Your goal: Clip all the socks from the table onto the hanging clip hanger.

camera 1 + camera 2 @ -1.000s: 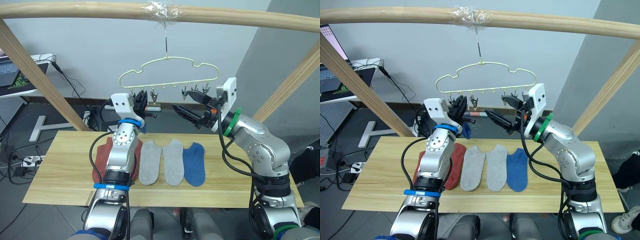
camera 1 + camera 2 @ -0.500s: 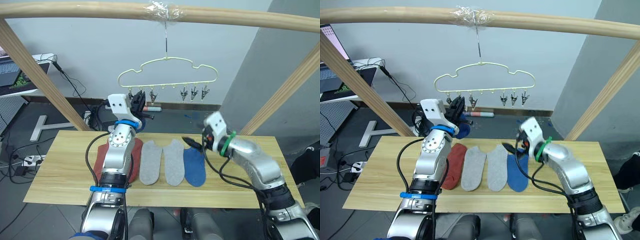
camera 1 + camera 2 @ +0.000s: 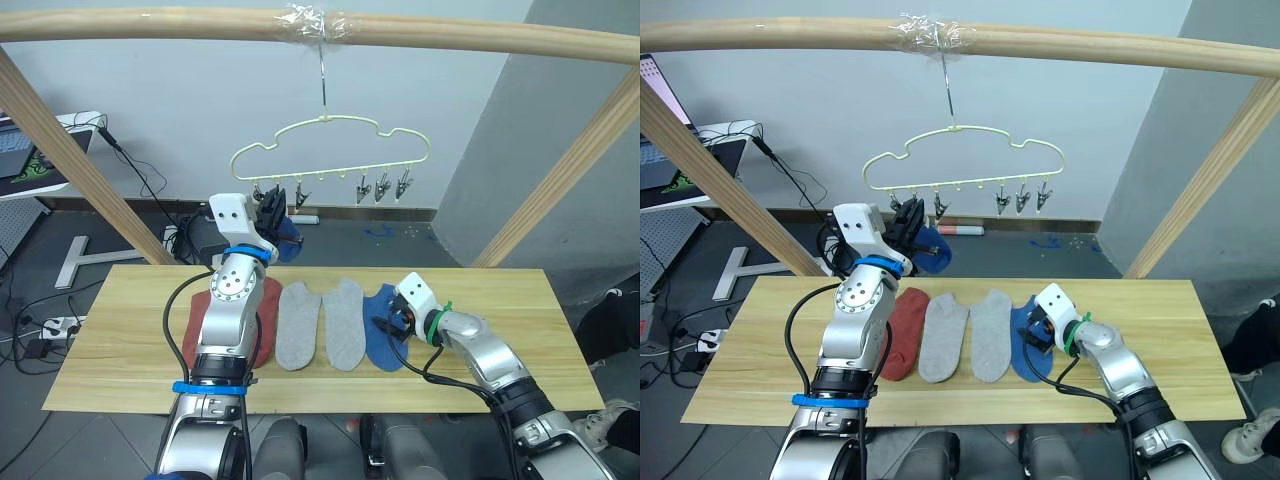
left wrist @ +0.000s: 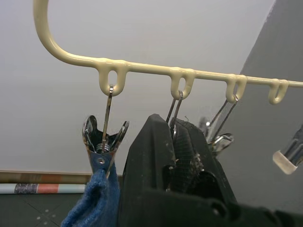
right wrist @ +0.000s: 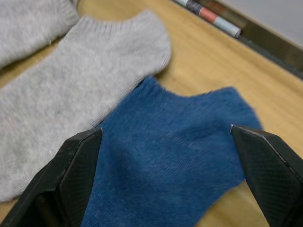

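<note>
wood-plank table (image 3: 520,340), grey wall (image 3: 150,90)

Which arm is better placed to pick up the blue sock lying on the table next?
The right. Its hand hovers open just over the blue sock on the table, fingers either side of it. The left hand is up at the clip hanger, beside the blue sock already clipped.

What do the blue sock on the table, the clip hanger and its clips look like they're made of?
Blue sock: soft knit fabric, matte, with a fuzzy surface and ribbed edge.
Clip hanger: probably coated wire; smooth, pale yellow, slightly glossy, with moulded loops.
Clips: bare metal, judging by the shiny grey reflective jaws and thin wire links.
Table: light wood with visible grain, though it could be veneer.
</note>
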You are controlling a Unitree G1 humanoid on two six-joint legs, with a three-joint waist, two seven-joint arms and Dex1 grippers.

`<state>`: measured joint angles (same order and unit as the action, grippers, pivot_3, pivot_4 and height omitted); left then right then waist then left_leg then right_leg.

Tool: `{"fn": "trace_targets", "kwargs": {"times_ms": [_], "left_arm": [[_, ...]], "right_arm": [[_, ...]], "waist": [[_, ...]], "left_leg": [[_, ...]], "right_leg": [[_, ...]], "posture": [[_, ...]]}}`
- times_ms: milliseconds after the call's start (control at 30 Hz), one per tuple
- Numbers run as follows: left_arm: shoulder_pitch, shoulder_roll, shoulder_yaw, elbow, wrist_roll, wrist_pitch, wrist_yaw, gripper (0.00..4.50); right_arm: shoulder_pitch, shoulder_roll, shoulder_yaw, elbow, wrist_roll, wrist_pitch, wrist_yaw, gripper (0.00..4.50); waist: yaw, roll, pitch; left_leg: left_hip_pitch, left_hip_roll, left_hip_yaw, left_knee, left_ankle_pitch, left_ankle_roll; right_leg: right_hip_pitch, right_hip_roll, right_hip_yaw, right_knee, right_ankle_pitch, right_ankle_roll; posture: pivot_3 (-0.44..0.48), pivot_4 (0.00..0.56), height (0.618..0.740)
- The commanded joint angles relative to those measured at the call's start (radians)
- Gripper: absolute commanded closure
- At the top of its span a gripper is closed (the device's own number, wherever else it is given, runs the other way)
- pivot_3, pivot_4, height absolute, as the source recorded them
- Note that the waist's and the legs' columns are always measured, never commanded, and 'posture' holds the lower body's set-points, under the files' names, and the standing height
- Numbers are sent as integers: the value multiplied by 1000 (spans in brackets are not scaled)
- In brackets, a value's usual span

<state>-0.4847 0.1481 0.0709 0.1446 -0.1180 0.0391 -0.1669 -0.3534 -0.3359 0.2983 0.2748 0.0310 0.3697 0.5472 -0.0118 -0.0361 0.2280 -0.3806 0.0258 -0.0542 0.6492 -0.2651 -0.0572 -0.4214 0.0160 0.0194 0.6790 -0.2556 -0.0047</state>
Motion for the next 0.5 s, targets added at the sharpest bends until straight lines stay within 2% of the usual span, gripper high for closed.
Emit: {"fn": "trace_targets", "kwargs": {"times_ms": [33,200,233,333,500], "left_arm": [[10,-3,6,-33,-7,3,1,4498],[8,-4,6,-30,-7,5,1,4498],[9,-4,6,-31,-7,5,1,4500],[8,-4,8,-30,-8,8,2,4500],[8,-1,18,-29,-16,14,0,4500]], "right_arm": [[-11,12,8,23,-30,-7,0,0],[-24,18,15,108,-76,-18,-9,0],[-23,12,28,136,-91,-24,2,183],[-14,-7,51,179,-120,-61,28,948],[-2,-37,64,203,-152,-126,49,2740]], "waist": [[1,0,0],[0,0,0],[0,0,0],[3,0,-1],[5,0,-1]], "left_leg": [[0,0,0,0,0,0],[0,0,0,0,0,0],[1,0,0,0,0,0],[2,0,-1,0,0,0],[2,0,-1,3,0,0]], "right_leg": [[0,0,0,0,0,0],[0,0,0,0,0,0],[0,0,0,0,0,0],[2,0,0,0,0,0],[3,0,0,0,0,1]], "posture": [[28,196,740],[35,197,740],[35,197,740],[36,199,740],[36,199,740]]}}
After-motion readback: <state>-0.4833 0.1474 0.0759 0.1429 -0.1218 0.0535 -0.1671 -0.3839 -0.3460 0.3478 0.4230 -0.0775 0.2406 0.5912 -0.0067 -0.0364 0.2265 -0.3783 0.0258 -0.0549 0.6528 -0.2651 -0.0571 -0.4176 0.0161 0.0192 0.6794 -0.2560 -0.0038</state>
